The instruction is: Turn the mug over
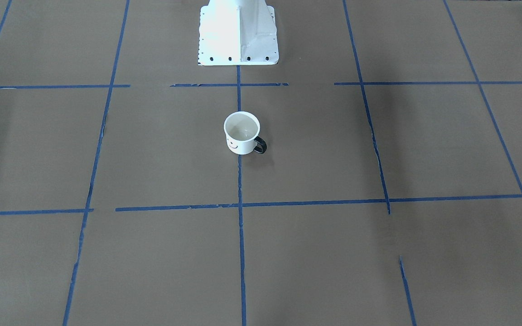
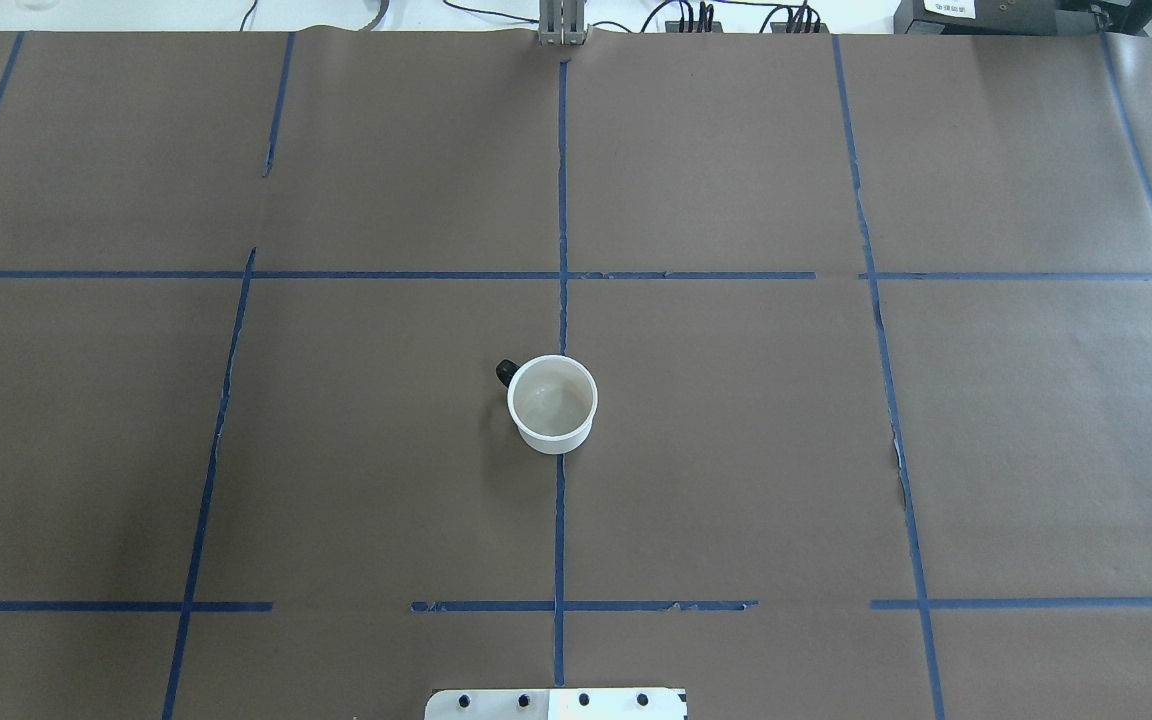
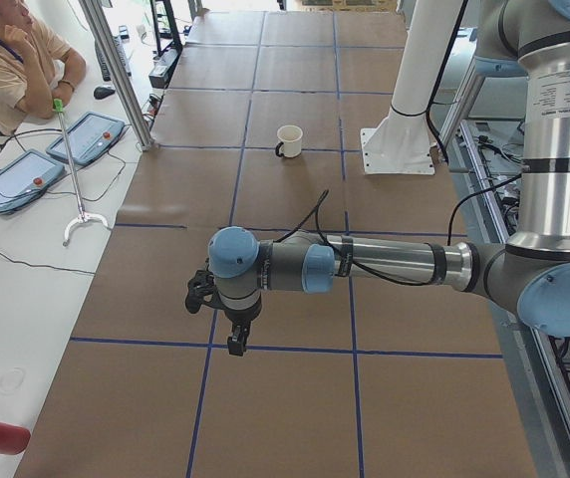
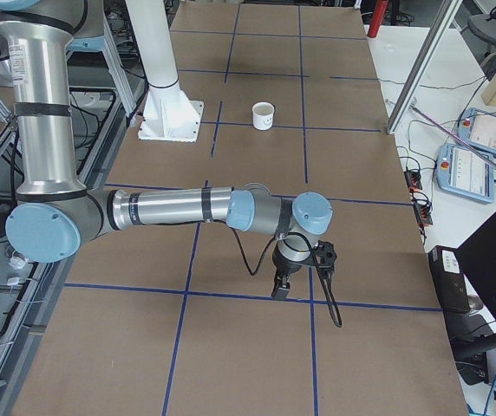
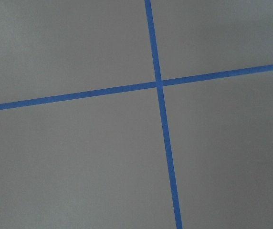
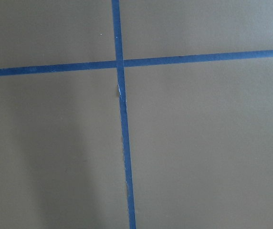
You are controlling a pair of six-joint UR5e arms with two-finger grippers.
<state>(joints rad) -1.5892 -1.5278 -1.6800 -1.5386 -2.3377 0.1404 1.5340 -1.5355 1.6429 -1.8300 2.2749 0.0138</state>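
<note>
The white mug (image 1: 242,132) stands upright with its mouth up on the brown paper, near the table's middle, on a blue tape line. Its smiley face points toward the front-facing camera and its black handle (image 1: 261,146) sticks out to that view's right. It also shows in the overhead view (image 2: 552,403), in the left view (image 3: 289,140) and in the right view (image 4: 264,115). My left gripper (image 3: 235,344) and my right gripper (image 4: 280,289) hang over the table's ends, far from the mug. I cannot tell whether either is open or shut. Both wrist views show only paper and tape.
The white robot pedestal (image 1: 238,36) stands just behind the mug. Blue tape lines (image 2: 560,220) grid the brown table cover. An operator (image 3: 11,60) sits beside the table, with teach pendants (image 3: 16,179) next to him. The pendants (image 4: 469,169) lie on the side table.
</note>
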